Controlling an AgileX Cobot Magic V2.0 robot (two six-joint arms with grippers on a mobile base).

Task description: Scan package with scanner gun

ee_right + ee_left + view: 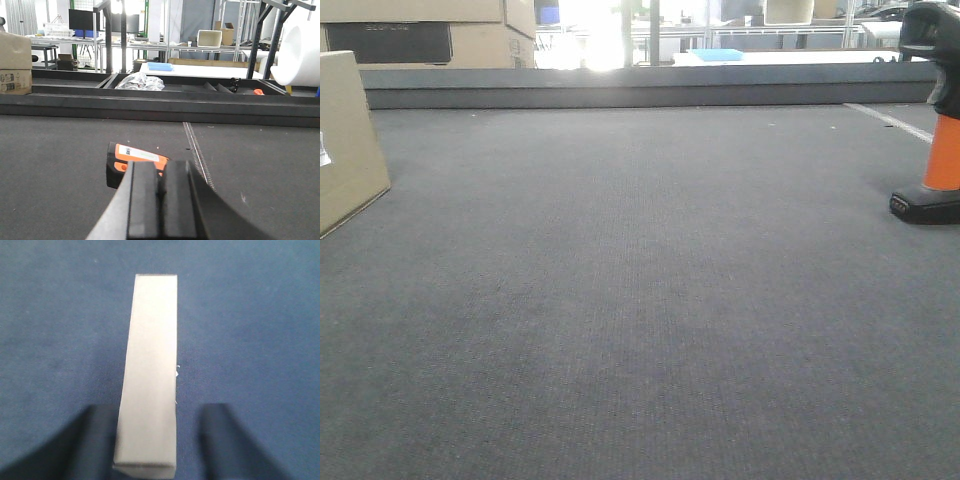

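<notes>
A wide dark grey carpet-like table (640, 300) fills most of the front view, with a low dark ledge (650, 88) along its far edge. Behind the ledge I see a bright workshop with metal frames and shelves, and large cardboard cartons (430, 32) stacked at the upper left, one with a dark panel.

The package (348, 140) stands on the table at the far left of the front view, cut by the edge of the picture, with a bit of its white label showing. In my left wrist view the same package (150, 375) stands on edge, and I look down on its narrow face. The two dark fingers (95, 440) of my left pincer (155, 440) are on either side of it, spread apart. There is a gap between each finger and the box, so the pincer is open around the package and does not press it.

The scanner (938, 110) stands upright on its black foot at the far right of the front view, well apart from the package, orange handle below and black head above. In my right wrist view the black and orange head of the scanner (134, 160) appears just beyond the tips of my right pincer (162, 192). Its two dark fingers (142, 200) lie tight together with no gap between them, so this pincer is closed and grips nothing.
</notes>
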